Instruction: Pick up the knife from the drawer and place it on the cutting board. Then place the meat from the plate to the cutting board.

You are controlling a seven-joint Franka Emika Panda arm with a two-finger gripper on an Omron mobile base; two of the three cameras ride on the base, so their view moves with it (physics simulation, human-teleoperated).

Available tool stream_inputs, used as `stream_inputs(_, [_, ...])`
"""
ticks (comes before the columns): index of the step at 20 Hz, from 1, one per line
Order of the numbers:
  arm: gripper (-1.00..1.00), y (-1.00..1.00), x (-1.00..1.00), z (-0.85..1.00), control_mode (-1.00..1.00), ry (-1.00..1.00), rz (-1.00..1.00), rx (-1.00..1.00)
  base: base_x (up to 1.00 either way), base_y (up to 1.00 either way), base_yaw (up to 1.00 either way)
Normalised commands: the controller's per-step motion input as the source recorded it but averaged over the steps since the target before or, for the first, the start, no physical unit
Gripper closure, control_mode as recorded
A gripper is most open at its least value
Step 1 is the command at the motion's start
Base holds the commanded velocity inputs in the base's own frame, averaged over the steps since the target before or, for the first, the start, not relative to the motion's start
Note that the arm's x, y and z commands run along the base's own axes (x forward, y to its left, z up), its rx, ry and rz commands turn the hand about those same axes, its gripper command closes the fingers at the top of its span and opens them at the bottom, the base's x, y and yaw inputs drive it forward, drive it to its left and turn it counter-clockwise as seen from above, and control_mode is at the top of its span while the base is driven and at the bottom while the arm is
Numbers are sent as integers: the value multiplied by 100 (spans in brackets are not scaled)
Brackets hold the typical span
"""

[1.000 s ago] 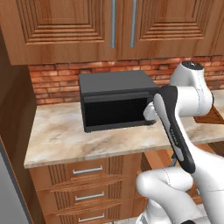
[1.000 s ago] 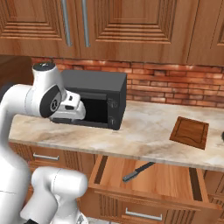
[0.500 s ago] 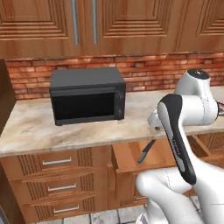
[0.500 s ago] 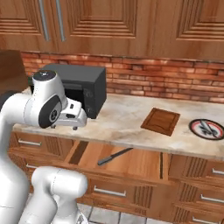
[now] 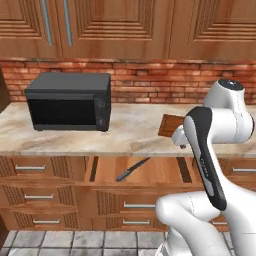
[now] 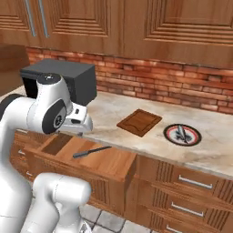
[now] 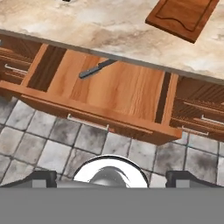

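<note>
The drawer (image 7: 122, 89) stands pulled out under the marble counter. The knife (image 7: 97, 69) lies slantwise on its floor near the back, left of middle; it also shows in the base views as the knife (image 5: 132, 169) and the knife (image 6: 92, 151). The cutting board (image 6: 139, 122) rests bare on the counter, and the plate (image 6: 182, 134) with the meat (image 6: 182, 132) sits to its right. My gripper (image 7: 112, 178) hangs high above the drawer's front, open, with nothing between its fingers. The hand (image 6: 77, 123) hovers midway between the drawer's sides.
A black microwave (image 5: 70, 101) stands on the counter to the left. Narrow drawers with silver handles (image 5: 30, 195) flank the open drawer, and more of them (image 6: 191, 182) sit under the plate. Wall cabinets hang above the brick wall. The floor (image 7: 43, 144) is grey tile.
The base has driven to the right, so the whole picture shifted: the microwave slid left and the open drawer, board and plate came toward the middle. The knife still lies in the drawer.
</note>
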Motion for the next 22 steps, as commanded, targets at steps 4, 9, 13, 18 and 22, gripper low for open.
stream_inputs(4, [-100, 0, 0, 0, 100, 0, 0, 0, 0, -100, 47])
stream_inputs(9, [-100, 0, 0, 0, 100, 0, 0, 0, 2, -84, 43])
stream_inputs(13, [-100, 0, 0, 0, 100, 0, 0, 0, 67, -45, 33])
stream_inputs(18, [-100, 0, 0, 0, 100, 0, 0, 0, 72, -58, 24])
stream_inputs(22, [-100, 0, 0, 0, 100, 0, 0, 0, 0, -95, 9])
